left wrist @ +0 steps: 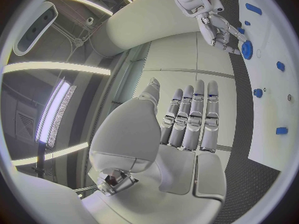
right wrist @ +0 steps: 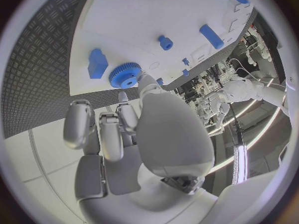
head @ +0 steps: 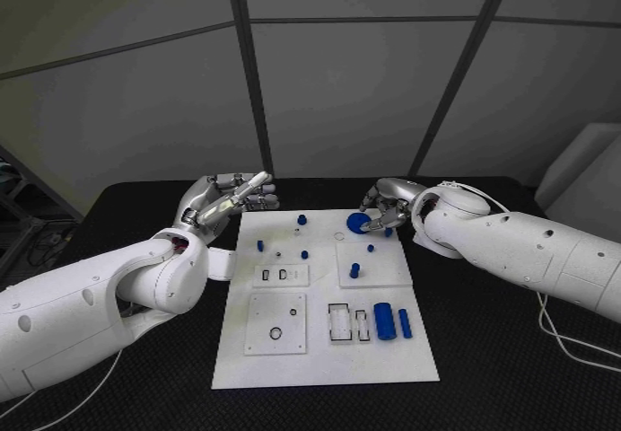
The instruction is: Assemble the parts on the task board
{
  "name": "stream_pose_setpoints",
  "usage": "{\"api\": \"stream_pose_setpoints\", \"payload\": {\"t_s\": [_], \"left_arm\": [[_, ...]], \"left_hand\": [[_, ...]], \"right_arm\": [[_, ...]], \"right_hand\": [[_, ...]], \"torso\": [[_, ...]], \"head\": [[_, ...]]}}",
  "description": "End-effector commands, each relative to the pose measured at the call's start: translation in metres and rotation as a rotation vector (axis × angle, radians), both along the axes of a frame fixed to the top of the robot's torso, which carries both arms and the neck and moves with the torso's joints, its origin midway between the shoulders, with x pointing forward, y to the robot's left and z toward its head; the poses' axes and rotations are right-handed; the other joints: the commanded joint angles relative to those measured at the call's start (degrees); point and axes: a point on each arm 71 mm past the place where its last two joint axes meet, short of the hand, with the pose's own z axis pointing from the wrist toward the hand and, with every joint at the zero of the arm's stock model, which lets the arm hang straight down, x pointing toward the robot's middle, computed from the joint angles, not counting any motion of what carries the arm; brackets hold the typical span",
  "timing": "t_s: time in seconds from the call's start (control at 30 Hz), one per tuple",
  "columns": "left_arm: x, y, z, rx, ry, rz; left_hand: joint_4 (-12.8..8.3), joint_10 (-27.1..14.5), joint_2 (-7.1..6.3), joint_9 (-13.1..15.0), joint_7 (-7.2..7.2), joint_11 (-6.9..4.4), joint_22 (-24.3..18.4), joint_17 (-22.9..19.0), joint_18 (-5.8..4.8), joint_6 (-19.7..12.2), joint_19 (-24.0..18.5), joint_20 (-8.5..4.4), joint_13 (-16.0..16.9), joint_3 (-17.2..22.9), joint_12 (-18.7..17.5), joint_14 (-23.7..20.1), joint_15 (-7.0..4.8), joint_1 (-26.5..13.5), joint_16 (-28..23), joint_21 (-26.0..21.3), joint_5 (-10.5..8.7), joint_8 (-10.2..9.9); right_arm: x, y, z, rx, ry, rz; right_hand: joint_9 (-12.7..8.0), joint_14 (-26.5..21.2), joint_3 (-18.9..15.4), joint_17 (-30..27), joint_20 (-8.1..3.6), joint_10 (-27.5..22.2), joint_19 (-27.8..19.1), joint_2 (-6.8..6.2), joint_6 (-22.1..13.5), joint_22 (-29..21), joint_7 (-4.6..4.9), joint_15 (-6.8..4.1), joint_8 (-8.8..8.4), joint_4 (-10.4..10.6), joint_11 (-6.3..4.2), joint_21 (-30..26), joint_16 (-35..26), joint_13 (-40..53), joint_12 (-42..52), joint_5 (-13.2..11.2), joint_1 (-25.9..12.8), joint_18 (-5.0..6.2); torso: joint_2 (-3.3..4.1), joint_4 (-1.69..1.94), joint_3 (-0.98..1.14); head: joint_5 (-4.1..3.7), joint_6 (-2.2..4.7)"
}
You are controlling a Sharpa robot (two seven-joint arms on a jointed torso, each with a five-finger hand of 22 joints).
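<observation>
Right hand (head: 384, 208) is pinching a round blue toothed plastic gear (head: 359, 224) at the far end of the white rectangular task board (head: 327, 355). Left hand (head: 228, 201) is hanging beside the board's far left corner, fingers straight and together, holding nothing. A blue cylinder (head: 384, 321) is lying near the board's near right edge.

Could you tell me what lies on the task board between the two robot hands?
In the head view, between the left robot hand and the right robot hand holding the blue gear, small blue parts sit on the task board.

Small blue parts spread out over the task board (head: 324, 359)'s far half.
</observation>
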Motion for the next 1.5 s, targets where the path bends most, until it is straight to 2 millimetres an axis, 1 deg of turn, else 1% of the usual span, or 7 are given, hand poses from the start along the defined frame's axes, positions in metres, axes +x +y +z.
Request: {"api": "stream_pose_setpoints", "payload": {"t_s": [0.03, 0.53, 0.8, 1.07, 1.33, 1.43, 1.5], "left_arm": [[0.000, -0.001, 0.002, -0.001, -0.009, -0.014], [0.000, -0.001, 0.001, 0.000, -0.007, -0.014], [0.000, 0.000, 0.001, 0.000, -0.007, -0.014], [0.000, 0.000, 0.001, 0.000, -0.006, -0.015], [0.000, 0.000, 0.001, 0.001, -0.005, -0.015], [0.000, 0.000, 0.001, 0.000, -0.005, -0.015], [0.000, 0.000, 0.001, 0.000, -0.005, -0.015]], "left_hand": [[-0.3, -0.1, 0.45, -0.1, 0.41, 0.14, -0.1, 0.0, 0.34, -0.1, -0.2, 0.20, -0.1, 0.0, -0.2, -0.3, 0.11, -0.1, -0.2, -0.4, 0.14, -0.3], [-0.4, -0.1, 0.52, 0.0, 0.41, 0.14, -0.1, 0.0, 0.34, -0.1, -0.2, 0.21, 0.0, 0.0, -0.3, -0.3, 0.13, 0.0, -0.3, -0.4, 0.14, -0.3], [-0.5, -0.1, 0.59, 0.0, 0.38, 0.14, -0.1, 0.0, 0.34, 0.0, -0.2, 0.22, 0.0, 0.0, -0.3, -0.3, 0.14, 0.0, -0.3, -0.4, 0.14, -0.4], [-0.5, -0.1, 0.60, 0.0, 0.38, 0.13, -0.1, 0.0, 0.34, 0.0, -0.2, 0.22, 0.0, 0.0, -0.3, -0.3, 0.14, 0.0, -0.3, -0.4, 0.14, -0.4], [-0.5, -0.1, 0.60, 0.0, 0.38, 0.13, -0.1, 0.0, 0.34, 0.0, -0.2, 0.22, 0.0, 0.0, -0.3, -0.3, 0.14, 0.0, -0.3, -0.4, 0.14, -0.4], [-0.5, -0.1, 0.60, 0.0, 0.38, 0.13, -0.1, 0.0, 0.34, 0.0, -0.2, 0.22, 0.0, 0.0, -0.3, -0.3, 0.14, 0.0, -0.3, -0.4, 0.14, -0.4], [-0.5, -0.1, 0.60, 0.0, 0.38, 0.13, -0.1, 0.0, 0.34, 0.0, -0.2, 0.22, 0.0, 0.0, -0.3, -0.3, 0.14, 0.0, -0.3, -0.4, 0.14, -0.4]], "right_arm": [[0.001, 0.001, 0.000, -0.006, 0.020, -0.004], [0.004, 0.006, -0.004, -0.018, 0.048, -0.002], [0.005, 0.009, -0.007, -0.032, 0.066, 0.001], [0.006, 0.011, -0.007, -0.050, 0.063, 0.001], [0.006, 0.014, -0.005, -0.048, 0.029, 0.006], [0.005, 0.017, -0.002, -0.035, -0.005, 0.013], [0.003, 0.019, 0.001, -0.025, -0.034, 0.019]], "right_hand": [[-0.1, 5.1, 0.1, 11.3, -0.08, 0.5, 0.6, 0.80, 0.3, 0.3, 0.07, 0.44, 0.34, 0.1, -0.12, 0.3, 0.3, 0.9, 0.7, 0.5, 0.1, -0.85], [-0.1, 5.2, 0.4, 12.1, -0.06, 1.6, 1.0, 1.82, 1.4, 1.3, -0.05, 0.42, 0.65, -0.6, -0.20, 0.8, 0.6, 3.6, 2.7, 1.5, 0.0, -1.00], [-0.2, 5.3, 0.6, 12.7, -0.07, 1.9, 1.4, 2.24, 1.9, 2.0, -0.06, 0.41, 0.63, -1.1, -0.21, 1.2, 0.9, 4.3, 3.3, 1.4, 0.3, -1.15], [-0.2, 5.4, 0.7, 12.9, -0.06, 2.0, 1.4, 2.41, 2.2, 2.2, -0.07, 0.43, 0.56, -1.6, -0.21, 1.4, 1.0, 4.6, 3.4, 0.8, 0.3, -1.18], [-0.1, 5.5, 1.6, 13.3, -0.05, 2.7, 1.8, 3.70, 4.8, 3.0, -0.06, 0.43, 0.98, -2.9, -0.23, 1.8, 1.2, 5.9, 4.4, 0.3, 0.6, -1.32], [-0.1, 5.5, 2.6, 13.5, -0.12, 3.1, 2.1, 4.46, 6.3, 3.6, -0.31, 0.29, 1.20, -3.5, -0.43, 2.1, 1.2, 6.7, 4.9, -0.9, 1.1, -1.41], [-0.1, 5.5, 3.2, 13.6, -0.21, 3.3, 2.3, 4.76, 7.1, 4.0, -0.53, 0.15, 1.26, -3.9, -0.62, 2.3, 1.3, 7.0, 5.2, -0.5, 1.4, -1.48]], "torso": [[-0.03, -0.05, 0.01], [-0.06, -0.10, 0.04], [-0.02, -0.10, 0.01], [-0.06, -0.10, 0.06], [-0.06, -0.14, 0.07], [-0.06, -0.14, 0.09], [-0.07, -0.17, 0.11]], "head": [[0.10, -0.09], [0.19, -0.24], [0.06, -0.46], [0.22, -0.54], [0.25, -0.59], [0.30, -0.61], [0.36, -0.58]]}}
